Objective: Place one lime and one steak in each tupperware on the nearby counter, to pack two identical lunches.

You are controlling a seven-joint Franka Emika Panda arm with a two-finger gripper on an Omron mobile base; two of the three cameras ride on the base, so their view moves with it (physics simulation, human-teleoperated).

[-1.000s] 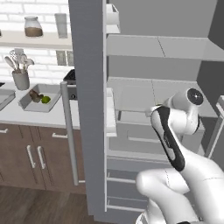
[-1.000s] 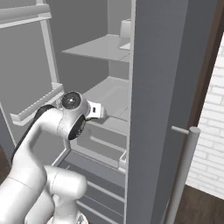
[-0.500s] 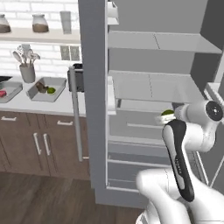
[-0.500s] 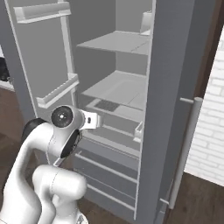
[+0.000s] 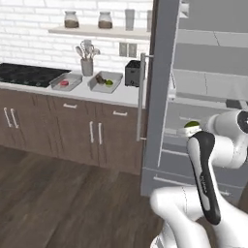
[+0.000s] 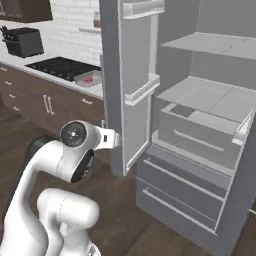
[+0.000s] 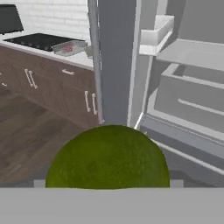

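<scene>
Carrying a second lime (image 7: 107, 157) clamped in the gripper (image 5: 192, 129) toward the left tupperware (image 5: 66, 82), steak-only, other one packed

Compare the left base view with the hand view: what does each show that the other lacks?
Left base view alone: the second tupperware holding a lime and dark steak, the utensil cup, toaster and shelf jars. Hand view alone: the black appliance at the counter's far left. Both: the carried lime, the tupperware with red steak, the counter and the fridge door.
</scene>
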